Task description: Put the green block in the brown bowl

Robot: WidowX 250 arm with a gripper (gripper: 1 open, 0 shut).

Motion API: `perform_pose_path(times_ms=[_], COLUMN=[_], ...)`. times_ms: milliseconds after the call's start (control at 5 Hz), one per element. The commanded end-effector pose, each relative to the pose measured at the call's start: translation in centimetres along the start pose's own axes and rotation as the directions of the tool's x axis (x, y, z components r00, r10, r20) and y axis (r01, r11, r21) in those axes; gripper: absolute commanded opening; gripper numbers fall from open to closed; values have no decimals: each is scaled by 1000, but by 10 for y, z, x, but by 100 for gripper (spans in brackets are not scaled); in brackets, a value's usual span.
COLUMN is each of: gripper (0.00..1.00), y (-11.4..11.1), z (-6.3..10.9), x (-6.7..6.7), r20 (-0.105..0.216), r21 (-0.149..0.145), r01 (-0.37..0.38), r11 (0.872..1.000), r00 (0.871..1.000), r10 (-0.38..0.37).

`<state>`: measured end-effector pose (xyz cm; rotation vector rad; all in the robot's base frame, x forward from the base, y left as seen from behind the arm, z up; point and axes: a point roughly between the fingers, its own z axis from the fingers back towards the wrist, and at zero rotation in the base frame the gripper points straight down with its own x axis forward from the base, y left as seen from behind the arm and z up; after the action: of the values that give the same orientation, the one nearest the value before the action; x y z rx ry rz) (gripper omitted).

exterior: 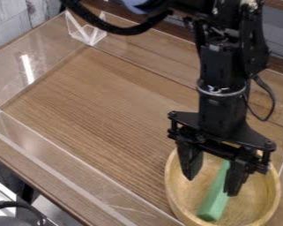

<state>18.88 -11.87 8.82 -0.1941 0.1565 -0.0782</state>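
Observation:
The brown bowl (172,189) sits at the near right of the wooden table, partly cut off by the frame's bottom edge. My gripper (215,183) hangs straight down over its middle, fingers spread wide. The green block (221,199) leans inside the bowl between the fingers. Its lower end rests on the bowl's floor and its upper end is near the right finger (239,179). The left finger (192,164) stands clear of the block. The black arm hides the bowl's far rim.
Low clear plastic walls (43,146) border the wooden table (102,97) on the left and front. A small clear folded stand (85,28) sits at the back left. Another transparent wall runs along the right edge beside the bowl.

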Motion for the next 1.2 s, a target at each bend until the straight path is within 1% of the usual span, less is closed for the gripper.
perform_pose_path(times_ms=[0, 600, 1000], gripper=[100, 100, 100], y=[4, 14, 21], z=[11, 14, 18], x=[7, 16, 25], r20=[30, 29, 37], r21=[-12, -8, -3], r01=[0, 11, 25], r11=[1000, 1000, 1000], r00=[1000, 1000, 999], r10=[0, -11, -25])
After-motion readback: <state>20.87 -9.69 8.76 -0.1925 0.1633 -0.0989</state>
